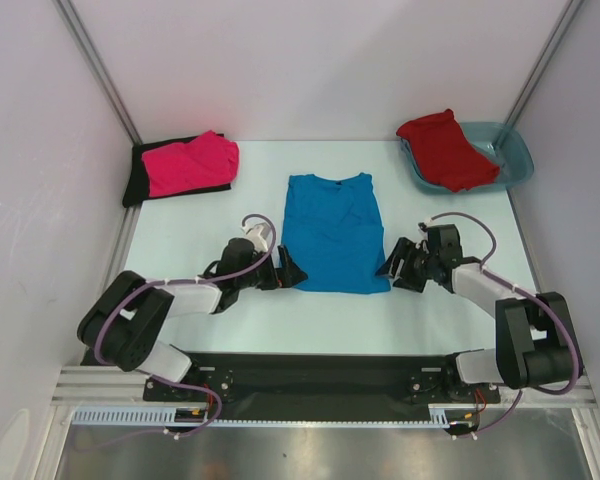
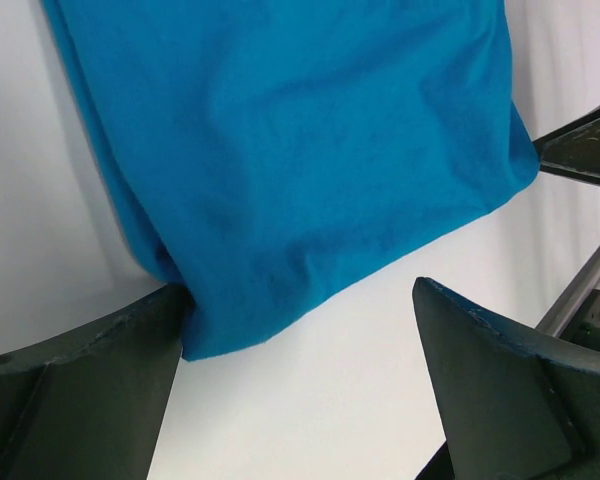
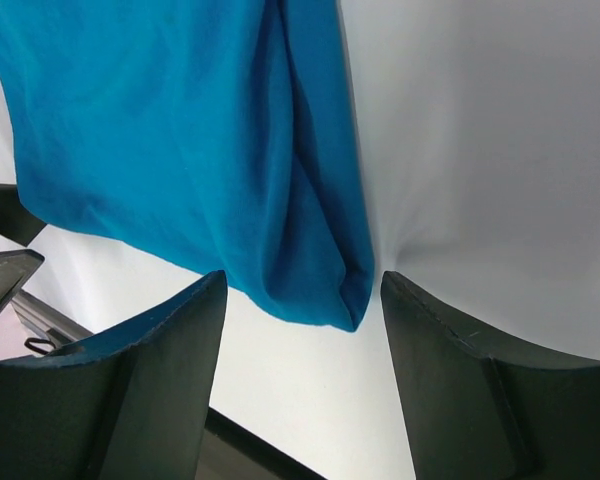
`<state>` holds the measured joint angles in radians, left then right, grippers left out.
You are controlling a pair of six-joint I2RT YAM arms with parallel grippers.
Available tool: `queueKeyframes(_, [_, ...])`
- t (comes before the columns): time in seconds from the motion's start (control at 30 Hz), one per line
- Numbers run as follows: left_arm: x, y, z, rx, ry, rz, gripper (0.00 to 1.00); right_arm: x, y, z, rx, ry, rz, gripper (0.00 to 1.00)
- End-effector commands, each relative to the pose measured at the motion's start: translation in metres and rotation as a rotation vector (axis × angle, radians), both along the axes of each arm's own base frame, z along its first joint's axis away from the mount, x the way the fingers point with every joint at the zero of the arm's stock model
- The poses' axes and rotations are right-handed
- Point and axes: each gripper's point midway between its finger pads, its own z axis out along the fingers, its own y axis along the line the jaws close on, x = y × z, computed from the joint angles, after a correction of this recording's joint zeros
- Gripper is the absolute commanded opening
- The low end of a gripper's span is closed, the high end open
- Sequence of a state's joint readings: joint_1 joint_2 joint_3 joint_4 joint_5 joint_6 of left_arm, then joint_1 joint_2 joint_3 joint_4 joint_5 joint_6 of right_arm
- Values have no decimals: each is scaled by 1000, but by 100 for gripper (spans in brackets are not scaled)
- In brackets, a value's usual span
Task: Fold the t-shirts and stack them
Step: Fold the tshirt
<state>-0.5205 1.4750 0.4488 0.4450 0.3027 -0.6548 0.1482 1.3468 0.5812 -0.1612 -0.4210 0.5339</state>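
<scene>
Your blue t-shirt (image 1: 332,232) lies flat in the middle of the white tabletop (image 1: 460,220). Its collar points toward the far wall and its hem is nearest the arm bases. The sleeves look tucked in, so its outline is close to a rectangle.

Your left claw (image 1: 290,272) sits low at the near-left corner of the hem with its jaws apart. In the left wrist view, that corner of the cloth reaches in between the fingers. It touches the finger (image 2: 90,380) on the left of that view, and the other finger stands apart from it over bare tabletop.

Your right claw (image 1: 392,265) sits at the near-right corner, also spread and gripping nothing. In the right wrist view, the folded corner of the shirt lies in the gap between the two fingers (image 3: 130,380).

At the far left, the hot pink t-shirt (image 1: 190,162) rests on top of the black t-shirt (image 1: 138,180), both folded. At the far right, the red t-shirt (image 1: 445,148) lies bunched across the teal plastic tub (image 1: 520,160), partly hanging over its left rim.
</scene>
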Motion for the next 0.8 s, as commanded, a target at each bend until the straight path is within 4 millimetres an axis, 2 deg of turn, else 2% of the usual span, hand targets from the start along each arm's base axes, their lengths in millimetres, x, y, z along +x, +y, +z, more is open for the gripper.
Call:
queueKeyframes(0.0, [2, 0, -6, 4, 27, -15, 100, 7, 6, 1, 36, -20, 3, 69])
queueKeyframes(0.1, [1, -1, -7, 0, 33, -25, 100, 6, 8, -2, 52, -5, 7, 67])
queueKeyframes(0.27, [-4, -4, -13, -10, 52, -48, 100, 3, 12, -8, 74, 24, 12, 57])
queueKeyframes(0.3, [-7, -4, -14, -16, 55, -56, 90, 2, 13, -9, 78, 25, 15, 56])
queueKeyframes(0.33, [-8, -5, -14, -22, 55, -65, 76, 1, 13, -11, 79, 31, 13, 52])
queueKeyframes(0.37, [-9, -5, -14, -24, 59, -65, 76, -1, 12, -11, 78, 34, 12, 50])
queueKeyframes(0.47, [-15, -3, -17, -24, 75, -67, 46, -3, 12, -10, 79, 30, 14, 40])
queueKeyframes(0.53, [-21, -1, -20, -19, 90, -73, 38, -6, 12, -9, 81, 30, 16, 31])
queueKeyframes(0.57, [-22, 0, -21, -17, 91, -75, 26, -6, 12, -7, 83, 24, 16, 28])
queueKeyframes(0.63, [-28, 3, -25, -6, 110, -76, 12, -10, 13, -5, 85, 20, 23, 19])
queueKeyframes(0.67, [-31, 4, -25, 2, 115, -85, 0, -10, 13, -4, 87, 17, 23, 16])
queueKeyframes(0.77, [-38, 10, -28, 38, 132, -101, 0, -15, 12, 2, 89, 11, 21, 8])
